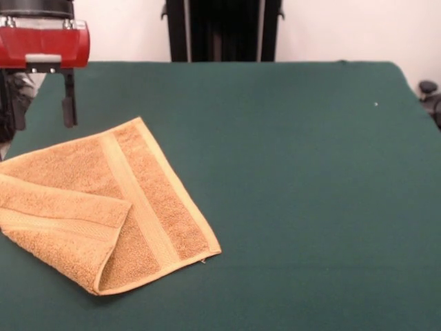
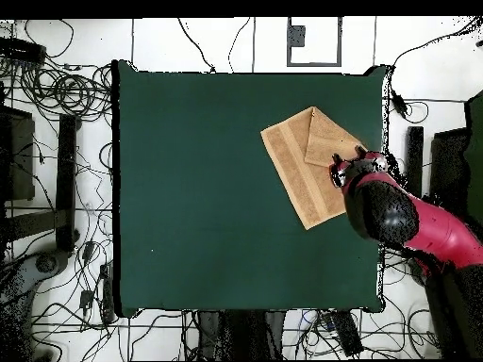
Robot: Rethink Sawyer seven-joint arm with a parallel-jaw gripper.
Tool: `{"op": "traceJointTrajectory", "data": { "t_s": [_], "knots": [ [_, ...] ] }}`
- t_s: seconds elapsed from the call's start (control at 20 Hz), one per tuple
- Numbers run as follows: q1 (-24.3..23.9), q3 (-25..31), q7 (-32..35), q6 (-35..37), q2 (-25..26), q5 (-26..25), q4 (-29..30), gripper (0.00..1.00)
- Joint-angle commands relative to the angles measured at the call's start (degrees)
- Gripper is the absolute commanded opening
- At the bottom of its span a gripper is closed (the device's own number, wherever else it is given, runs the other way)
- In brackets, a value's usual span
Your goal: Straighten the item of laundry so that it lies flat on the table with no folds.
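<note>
From the front, the red arm hangs at the upper left, its gripper [image 1: 41,103] spread open and empty above the hand towel [image 1: 103,207], which lies folded over at the green table's [image 1: 310,207] left. Overhead, the arm reaches in from lower right, the gripper [image 2: 346,160] over the towel's edge, 1 flap doubled over.

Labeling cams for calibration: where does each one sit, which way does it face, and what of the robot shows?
Front view: across the table, facing the robot; towel at lower left, gripper hanging open above it, pedestal at top.
Overhead view: above, looking straight down, base at bottom; the red arm reaches the towel at right.
Both share towel, table and gripper, turned half round.
</note>
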Motion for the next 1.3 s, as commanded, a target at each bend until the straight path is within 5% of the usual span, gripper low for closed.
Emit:
{"op": "traceJointTrajectory", "data": {
  "t_s": [0.05,0.8,0.85,1.3],
  "knots": [
    [0.9,8.6,11.3,-3.5,5.5,2.0,9.1,1.0],
    [1.1,8.9,11.7,-12.1,6.5,-1.4,10.0,1.0],
    [1.2,8.9,11.6,-12.4,6.5,-1.4,10.0,0.0],
    [4.6,4.4,11.9,-5.6,4.2,2.0,8.7,0.0]
  ]
}}
